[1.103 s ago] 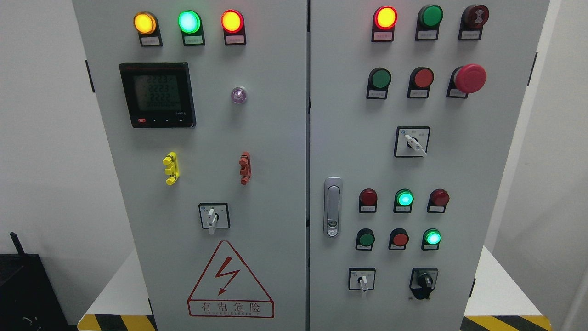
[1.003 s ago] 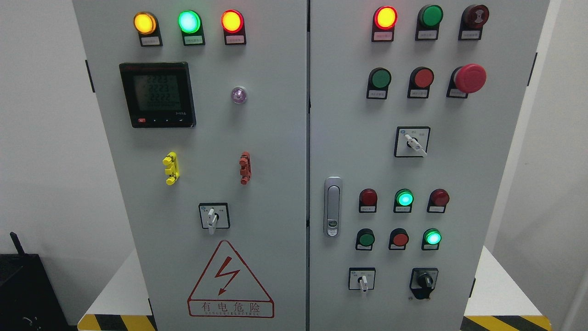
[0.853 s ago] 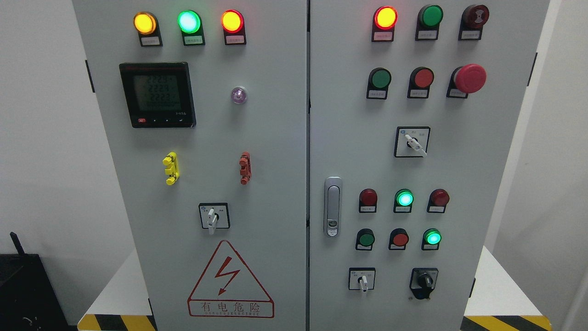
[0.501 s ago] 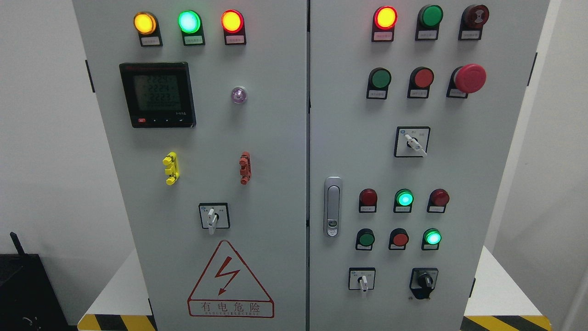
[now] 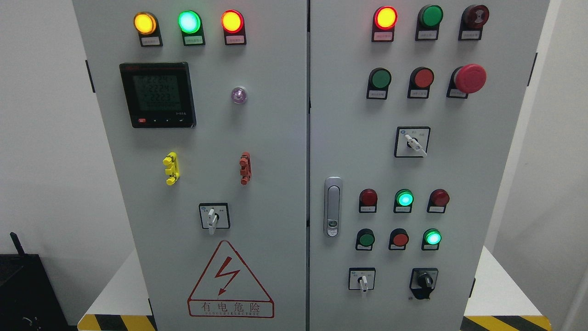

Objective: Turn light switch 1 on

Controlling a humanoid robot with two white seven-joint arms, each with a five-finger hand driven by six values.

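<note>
A grey two-door electrical cabinet [image 5: 275, 138] fills the head view. Its right door carries a row of three lamps, dark red [image 5: 368, 197], lit green [image 5: 404, 198] and dark red [image 5: 439, 197]. Below them sit an unlit green button [image 5: 366, 239], a red button [image 5: 400, 239] and a lit green button [image 5: 432, 237]. Under those are a white rotary switch [image 5: 362, 280] and a black rotary switch [image 5: 423, 281]. I cannot tell from the labels which control is light switch 1. Neither of my hands shows anywhere in the picture.
Higher on the right door are a lit red lamp [image 5: 385, 18], a red mushroom stop button [image 5: 470, 78], a white selector switch [image 5: 413, 143] and the door handle [image 5: 333, 206]. The left door has a meter [image 5: 157, 94], three lit lamps and a selector [image 5: 213, 217]. A black box [image 5: 27, 294] stands at lower left.
Only the digits on the meter flicker; the cabinet's lamps and switches stand as before, and no hand has come into view.
</note>
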